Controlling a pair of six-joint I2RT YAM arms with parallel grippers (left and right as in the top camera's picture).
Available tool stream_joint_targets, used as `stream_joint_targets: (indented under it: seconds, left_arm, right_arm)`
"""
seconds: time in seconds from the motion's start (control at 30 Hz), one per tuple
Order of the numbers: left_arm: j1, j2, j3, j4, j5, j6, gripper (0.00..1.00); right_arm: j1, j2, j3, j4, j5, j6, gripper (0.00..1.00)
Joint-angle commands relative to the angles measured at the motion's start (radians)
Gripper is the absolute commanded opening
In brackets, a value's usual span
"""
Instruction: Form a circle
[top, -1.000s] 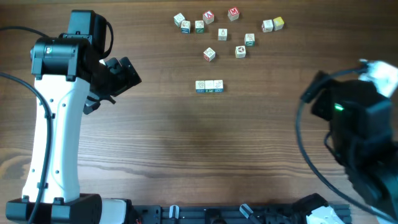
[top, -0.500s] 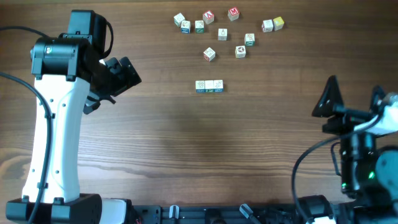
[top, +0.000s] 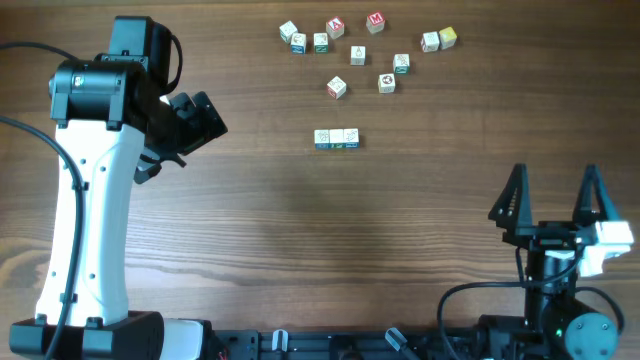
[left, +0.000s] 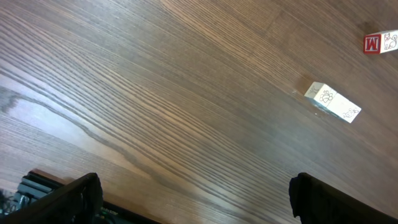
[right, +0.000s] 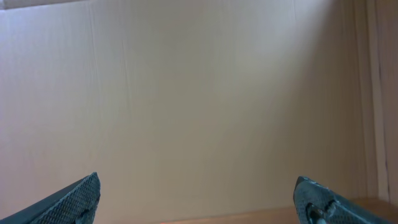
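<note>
Several small white cubes (top: 357, 55) with coloured faces lie scattered at the far side of the table, forming no circle. Three cubes (top: 336, 139) sit side by side nearer the middle. The left wrist view also shows that row (left: 333, 102), and a red M cube (left: 380, 42) beyond it. My left gripper (top: 198, 120) hovers open well left of the cubes, and its fingers (left: 69, 198) hold nothing. My right gripper (top: 551, 195) stands open at the near right, far from every cube. In the right wrist view the right gripper (right: 196, 205) frames only a beige wall.
The white left arm (top: 85, 200) stretches along the left side of the wooden table (top: 300, 230). The right arm's base (top: 560, 300) and cables sit at the near right edge.
The right arm swung from the right side down to the near right edge and now shows both fingers spread. The left arm and the cubes stayed put.
</note>
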Motion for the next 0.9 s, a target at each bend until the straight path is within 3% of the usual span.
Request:
stream_joint_targets:
  seconds: [0.0, 0.17, 0.4, 0.57, 0.7, 0.87]
  left_arm:
    - [0.001, -0.007, -0.002, 0.003, -0.010, -0.006, 1.00]
    - [0.001, -0.007, -0.002, 0.003, -0.010, -0.006, 1.00]
    - [0.001, -0.007, -0.002, 0.003, -0.010, -0.006, 1.00]
    - [0.001, -0.007, -0.002, 0.003, -0.010, -0.006, 1.00]
    - [0.001, -0.007, -0.002, 0.003, -0.010, -0.006, 1.00]
    - [0.001, -0.007, -0.002, 0.003, -0.010, -0.006, 1.00]
  right_arm:
    - [-0.027, -0.079, -0.071, 0.049, -0.047, -0.016, 1.00]
    - [-0.039, -0.082, -0.180, 0.180, -0.023, 0.010, 1.00]
    - [-0.040, -0.082, -0.294, 0.177, 0.018, 0.055, 1.00]
    - [-0.041, -0.082, -0.291, 0.058, 0.049, 0.084, 1.00]
    - [-0.051, -0.082, -0.291, -0.137, 0.070, 0.086, 1.00]
    - [-0.051, -0.082, -0.291, -0.155, 0.054, -0.003, 1.00]
